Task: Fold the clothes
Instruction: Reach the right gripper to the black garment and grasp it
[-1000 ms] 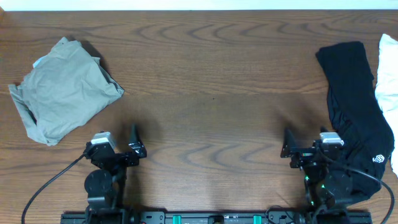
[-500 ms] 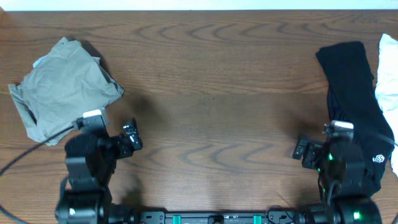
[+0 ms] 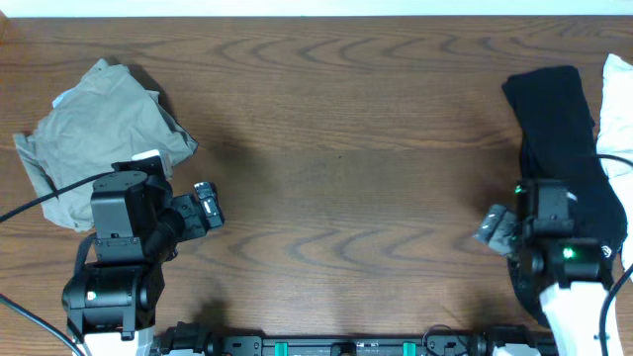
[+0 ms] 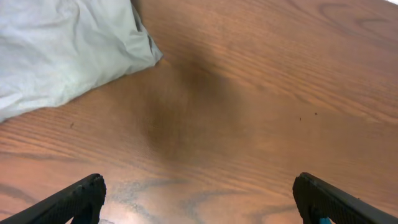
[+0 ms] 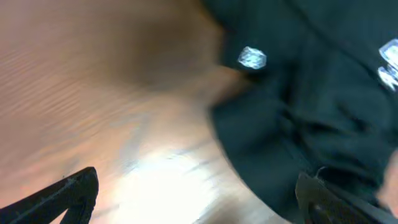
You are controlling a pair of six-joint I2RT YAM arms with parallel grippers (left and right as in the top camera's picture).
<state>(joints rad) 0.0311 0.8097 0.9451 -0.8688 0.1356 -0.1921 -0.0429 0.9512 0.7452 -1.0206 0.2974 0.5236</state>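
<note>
Wood table (image 3: 336, 148) is carrying black garment (image 3: 564, 158), long axis running far-to-near; left tool (image 4: 199, 186) and right tool (image 5: 199, 180) are gaping wide, empty.

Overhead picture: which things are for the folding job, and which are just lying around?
For the job:
- black garment, stretched long at the right
- khaki-grey garment, bunched up at the left

Just lying about:
- white cloth at the right edge, mostly out of the picture; it might be another garment, but that cannot be told
- wooden table under everything
</note>
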